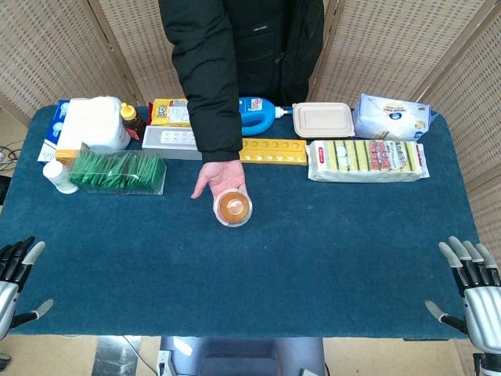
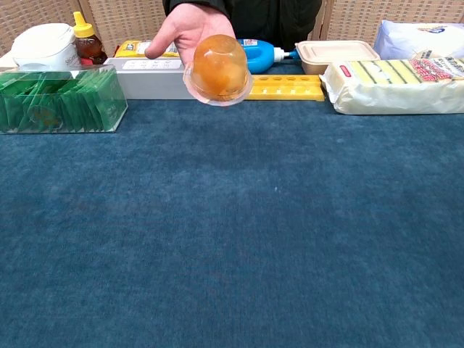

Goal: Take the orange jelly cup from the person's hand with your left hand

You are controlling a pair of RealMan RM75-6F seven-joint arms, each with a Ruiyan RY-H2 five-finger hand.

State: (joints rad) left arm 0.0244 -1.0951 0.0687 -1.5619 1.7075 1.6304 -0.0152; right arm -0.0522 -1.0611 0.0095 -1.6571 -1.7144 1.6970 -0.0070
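The orange jelly cup (image 1: 232,207) (image 2: 217,69) lies on the open palm of the person's hand (image 1: 219,177) (image 2: 187,27), held out above the middle of the blue table. My left hand (image 1: 16,276) is at the table's near left corner, fingers spread, holding nothing, far from the cup. My right hand (image 1: 473,283) is at the near right corner, fingers apart and empty. Neither hand shows in the chest view.
Along the far edge stand a clear box of green packets (image 1: 119,171), a white tub (image 1: 95,123), a sauce bottle (image 1: 130,117), a white box (image 1: 169,139), a yellow tray (image 1: 274,150), a blue bottle (image 1: 258,112), a lidded container (image 1: 323,119) and packaged sponges (image 1: 366,160).
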